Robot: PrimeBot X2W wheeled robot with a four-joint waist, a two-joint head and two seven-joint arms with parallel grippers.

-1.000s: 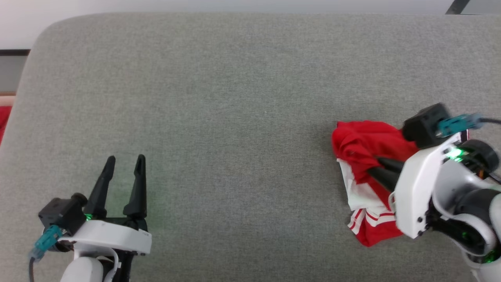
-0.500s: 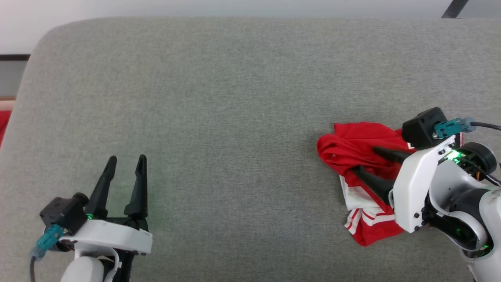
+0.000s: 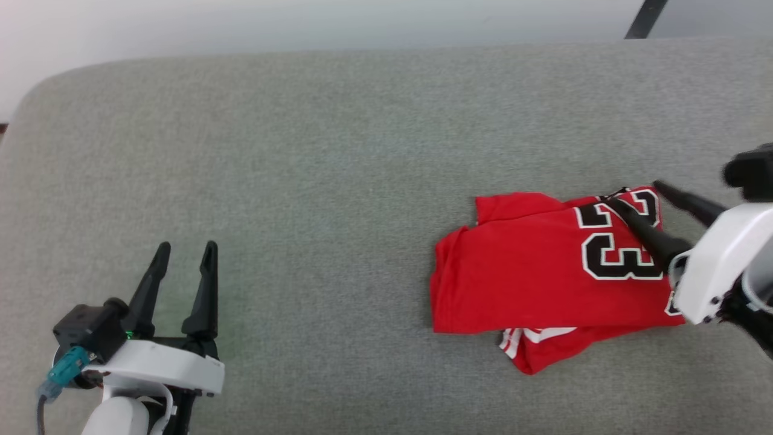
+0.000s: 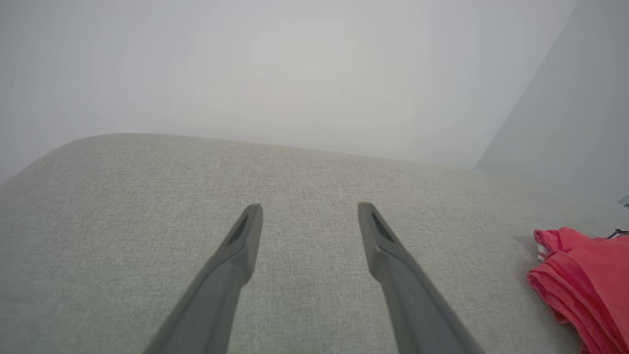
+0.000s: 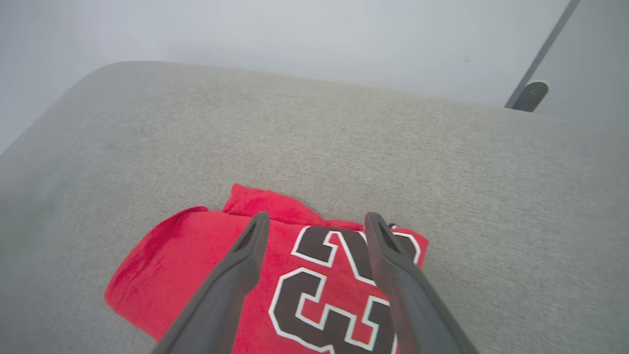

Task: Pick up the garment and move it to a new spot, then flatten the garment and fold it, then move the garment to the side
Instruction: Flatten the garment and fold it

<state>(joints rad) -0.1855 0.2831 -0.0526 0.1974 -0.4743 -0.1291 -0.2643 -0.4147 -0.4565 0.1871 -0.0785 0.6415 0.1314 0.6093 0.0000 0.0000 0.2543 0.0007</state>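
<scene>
The garment, a red jersey with a black white-outlined 23, lies folded on the grey cushion at the right, a striped white-and-red edge peeking out beneath it. Its 23 faces up in the right wrist view, and its red edge shows in the left wrist view. My right gripper hovers open over the jersey's right end, with nothing between its fingers. My left gripper stands open at the lower left, far from the jersey, above bare cushion.
The grey cushion spans the whole scene, its rounded corner at the far left. A pale wall runs behind it, with a dark slanted leg at the top right.
My right gripper opened and let go of the jersey, then drew back to the right. The jersey now lies spread with the 23 up. The head camera has shifted.
</scene>
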